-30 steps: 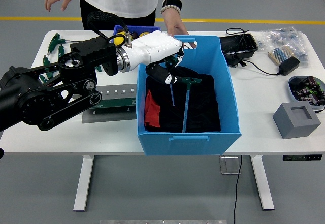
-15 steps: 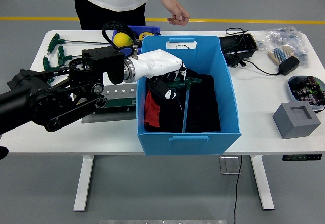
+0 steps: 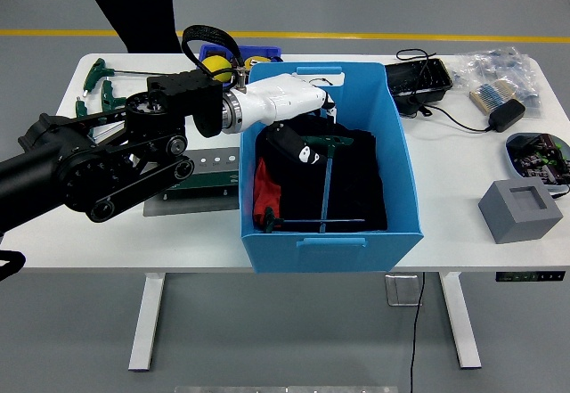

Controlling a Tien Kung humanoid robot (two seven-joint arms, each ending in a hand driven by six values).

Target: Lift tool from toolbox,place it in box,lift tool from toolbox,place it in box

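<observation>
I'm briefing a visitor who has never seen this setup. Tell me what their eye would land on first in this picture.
The bright blue box at the table's middle stands out first, with dark cloth and green-handled T-wrenches lying inside it. Next comes the big black left arm with its white hand reaching in over the box's left wall from the picture's left. More green-handled tools lie on the white table's far left corner, and a person stands beyond it.

- The left arm [image 3: 107,157] is black, built of chunky links with round joint housings and ribbed edges
- A silver ring joins it to a glossy white forearm shell [image 3: 272,103]
- The left hand [image 3: 298,148] is black with small white marks
- The person [image 3: 134,1] wears a white top over dark trousers
</observation>
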